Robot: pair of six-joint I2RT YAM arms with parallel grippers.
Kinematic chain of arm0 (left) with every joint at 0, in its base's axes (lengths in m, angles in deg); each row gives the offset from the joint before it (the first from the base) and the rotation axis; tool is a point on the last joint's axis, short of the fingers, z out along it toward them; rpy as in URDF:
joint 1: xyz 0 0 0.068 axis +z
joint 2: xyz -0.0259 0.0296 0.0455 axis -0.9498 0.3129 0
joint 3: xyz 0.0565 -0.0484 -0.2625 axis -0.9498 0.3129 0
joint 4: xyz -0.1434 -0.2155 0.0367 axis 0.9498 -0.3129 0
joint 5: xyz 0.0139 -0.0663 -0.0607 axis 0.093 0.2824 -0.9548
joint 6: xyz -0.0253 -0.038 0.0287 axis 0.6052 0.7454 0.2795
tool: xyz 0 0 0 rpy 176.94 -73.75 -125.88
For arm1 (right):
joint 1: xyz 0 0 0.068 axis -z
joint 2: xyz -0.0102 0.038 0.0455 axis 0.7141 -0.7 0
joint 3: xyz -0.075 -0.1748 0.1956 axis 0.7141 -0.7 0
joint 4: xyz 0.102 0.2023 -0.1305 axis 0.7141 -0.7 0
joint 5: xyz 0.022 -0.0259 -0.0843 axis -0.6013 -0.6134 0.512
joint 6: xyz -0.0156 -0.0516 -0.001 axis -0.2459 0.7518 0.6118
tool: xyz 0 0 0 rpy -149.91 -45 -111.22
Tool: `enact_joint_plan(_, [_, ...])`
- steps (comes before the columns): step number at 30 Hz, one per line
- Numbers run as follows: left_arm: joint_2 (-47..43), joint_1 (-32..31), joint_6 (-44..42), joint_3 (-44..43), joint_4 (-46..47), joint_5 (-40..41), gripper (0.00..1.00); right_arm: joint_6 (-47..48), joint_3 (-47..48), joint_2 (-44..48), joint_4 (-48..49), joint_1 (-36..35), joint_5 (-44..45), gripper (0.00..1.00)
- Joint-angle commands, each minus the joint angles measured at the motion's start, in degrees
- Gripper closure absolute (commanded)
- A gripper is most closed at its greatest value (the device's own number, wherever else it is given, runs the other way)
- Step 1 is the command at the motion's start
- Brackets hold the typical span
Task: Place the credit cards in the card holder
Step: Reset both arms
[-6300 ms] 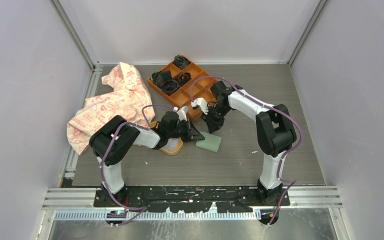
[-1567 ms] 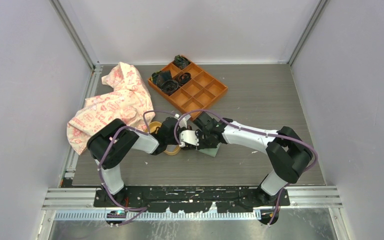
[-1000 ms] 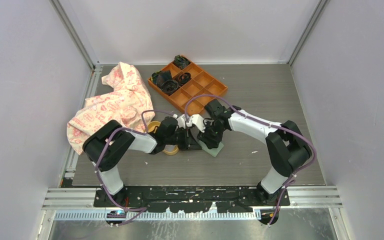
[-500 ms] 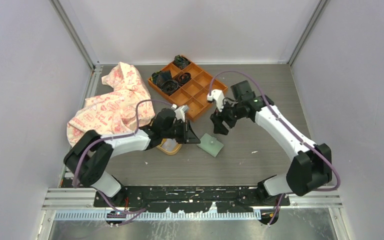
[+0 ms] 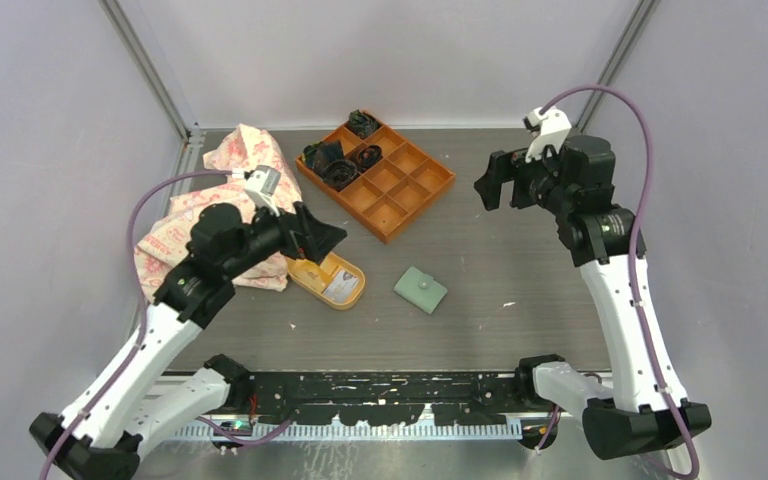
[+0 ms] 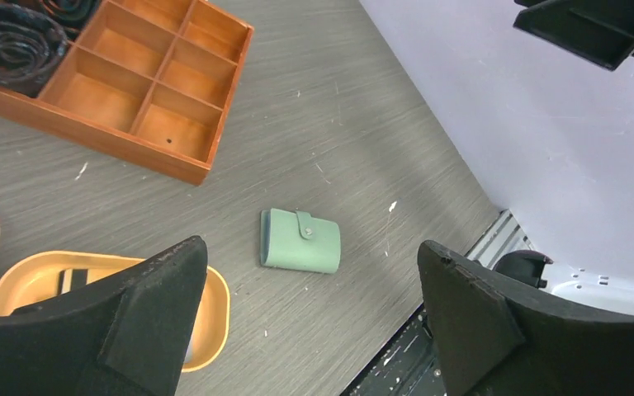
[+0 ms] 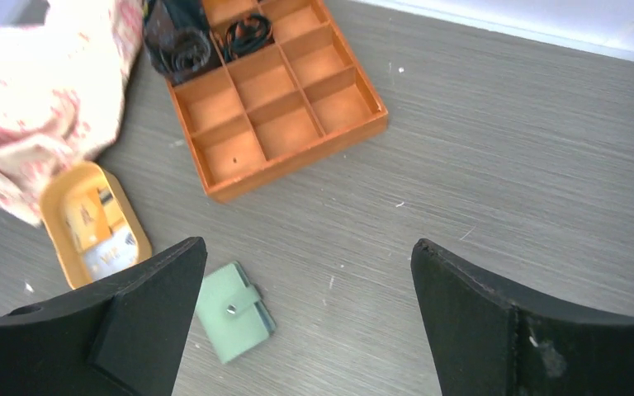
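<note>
Card holder [image 5: 421, 290] snapped shut, flat on table [image 5: 520, 260], near yellow dish [image 5: 303, 270] holding credit cards [image 5: 339, 287]. Left gripper [image 5: 318, 235], right gripper [image 5: 497, 190] high above table, jaws spread wide, empty.

A sage-green card holder [image 5: 421, 289] with a silver stud lies on the grey, wood-grained table [image 5: 520, 260], between the black-fingered left gripper [image 5: 325, 232] and right gripper [image 5: 490, 190]. Just below the left gripper are a yellow-orange dish [image 5: 305, 272] holding a pale grey-white card [image 5: 339, 288] and a cream cloth [image 5: 225, 205] printed in pinkish red. Ahead of both grippers, an orange tray [image 5: 407, 182] holds black coils [image 5: 340, 165].
</note>
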Motion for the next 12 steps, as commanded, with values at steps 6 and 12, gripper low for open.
enact_joint_plan(6, [-8.5,0.8,-2.7,-7.1,-16.4,0.6,0.02,-20.4,9.1,4.1,-1.4,0.1,9.5,0.01])
enact_joint_plan(12, [-14.4,0.9,-0.6,-4.2,-16.8,-1.3,0.01,-17.6,9.4,5.2,-2.8,0.1,4.8,0.01])
